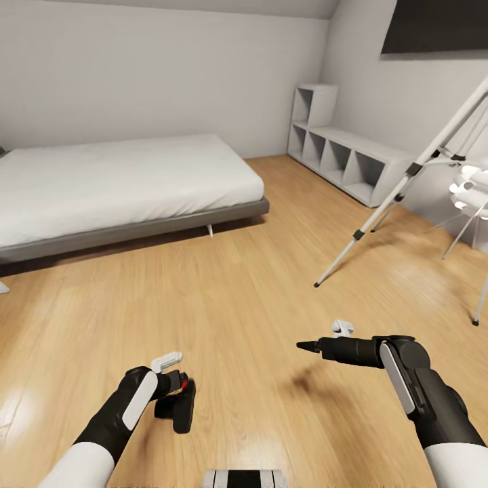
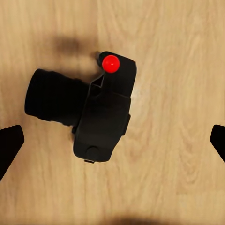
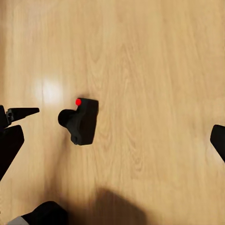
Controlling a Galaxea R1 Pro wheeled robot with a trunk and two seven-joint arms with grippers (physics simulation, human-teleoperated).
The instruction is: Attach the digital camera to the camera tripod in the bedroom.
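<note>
The digital camera (image 1: pixel 177 404) is small and black with a red dot on top. It lies on the light wood floor at the lower left of the head view. My left gripper (image 1: pixel 171 381) hovers just over it, open. In the left wrist view the camera (image 2: pixel 96 112) sits left of midway between the two wide-apart fingertips (image 2: pixel 9 143), untouched. My right gripper (image 1: pixel 318 342) is open, empty and points left at mid-right; its wrist view catches the camera (image 3: pixel 82 121) from farther off. The camera tripod (image 1: pixel 407 179) stands at the right, one silver-white leg reaching toward the floor's middle.
A low grey platform bed (image 1: pixel 135 230) with a white mattress fills the left back. A white cube shelf (image 1: pixel 339 156) lines the right wall under a black wall-mounted screen (image 1: pixel 434 27). A white chair (image 1: pixel 471 190) stands beside the tripod. Open floor lies between me and the tripod.
</note>
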